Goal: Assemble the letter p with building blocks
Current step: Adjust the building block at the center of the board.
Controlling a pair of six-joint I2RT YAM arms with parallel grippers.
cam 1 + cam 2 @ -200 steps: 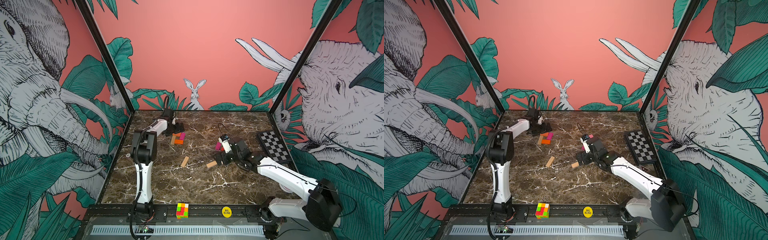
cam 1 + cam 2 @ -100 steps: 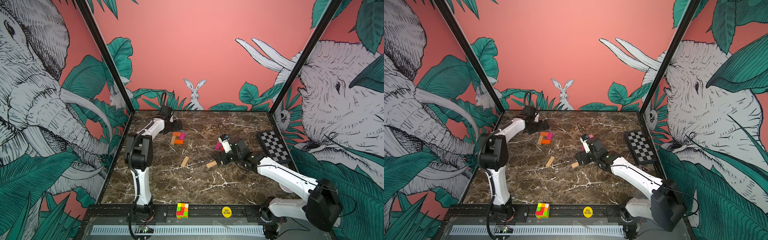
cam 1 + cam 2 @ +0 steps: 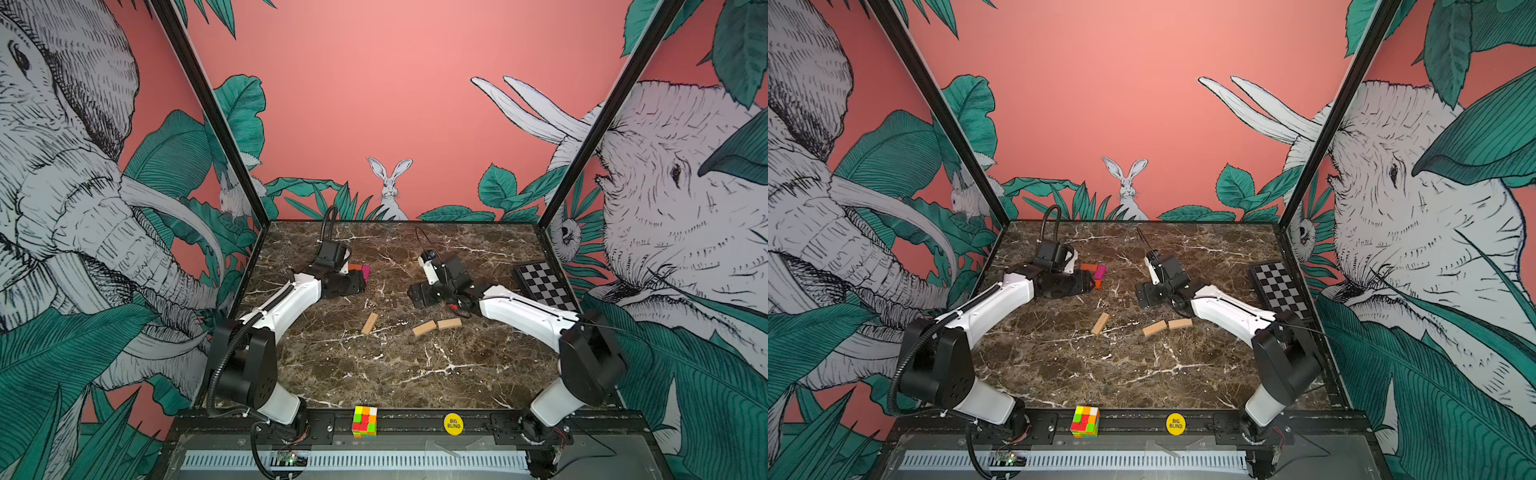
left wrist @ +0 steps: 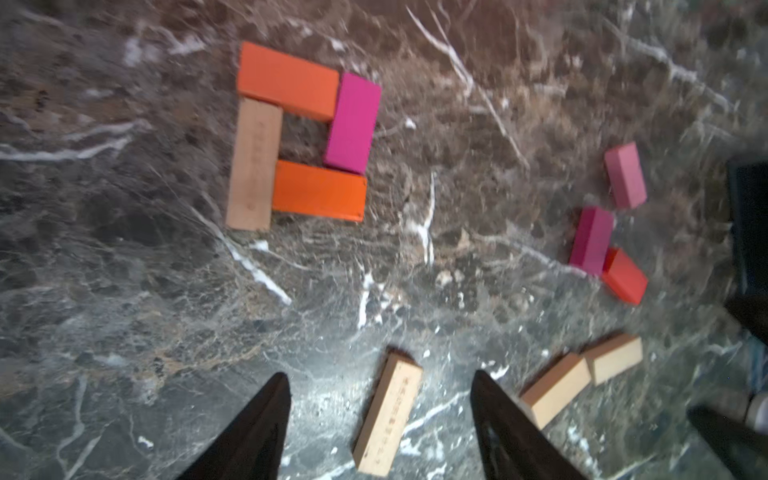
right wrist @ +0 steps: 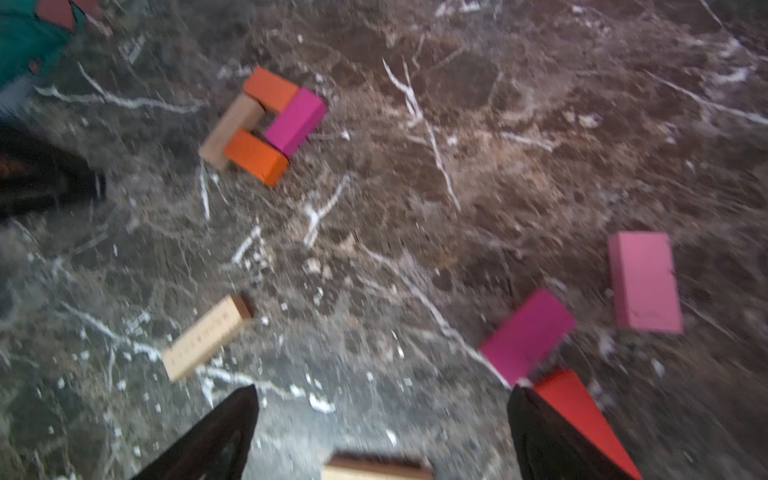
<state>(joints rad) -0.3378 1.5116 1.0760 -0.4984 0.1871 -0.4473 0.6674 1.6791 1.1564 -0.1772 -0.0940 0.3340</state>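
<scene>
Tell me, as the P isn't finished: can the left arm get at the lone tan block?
Probably yes. In the left wrist view the lone tan block lies flat, framed by the open left end effector, with bare table around it. The tan pair sits off to one side.

Even light, motion-blurred wrist views
</scene>
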